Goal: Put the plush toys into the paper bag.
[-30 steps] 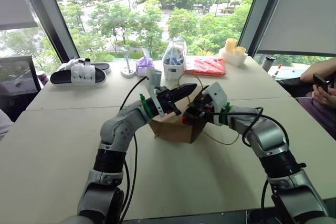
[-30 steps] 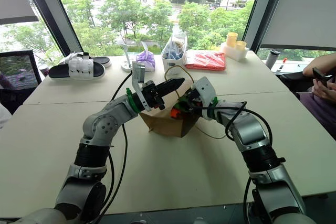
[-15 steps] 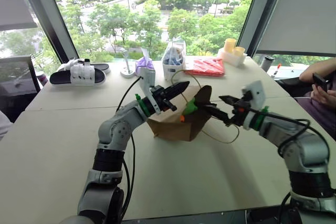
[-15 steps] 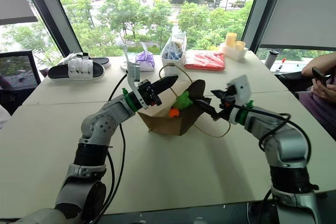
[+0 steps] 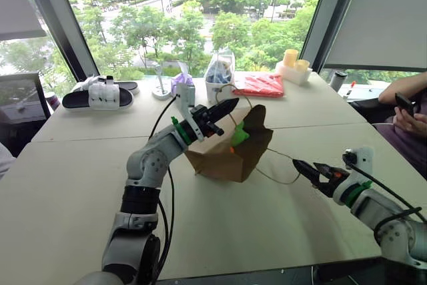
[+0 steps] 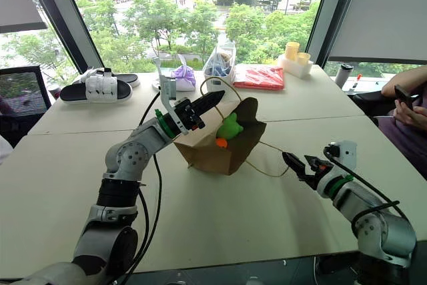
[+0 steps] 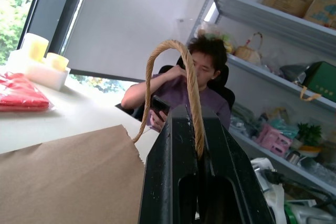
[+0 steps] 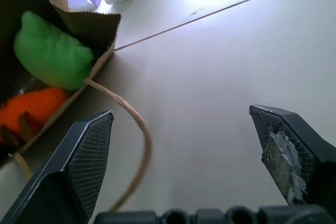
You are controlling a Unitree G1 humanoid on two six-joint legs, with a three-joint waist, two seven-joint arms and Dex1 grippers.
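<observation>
Two plush toys, green toy (image 6: 231,127) & orange toy (image 6: 221,143), sit in paper bag (image 6: 213,153) mouth, table centre. Soft, light; pinch mid-body. Left gripper (image 5: 223,106) clamped on cord handle (image 7: 186,77), bag's 12 o'clock; right gripper (image 6: 294,162) apart, empty, 3 o'clock.

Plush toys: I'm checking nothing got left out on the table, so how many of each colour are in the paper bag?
Green plush toy: 1
Orange plush toy: 1
Total: 2, both inside the paper bag.
</observation>
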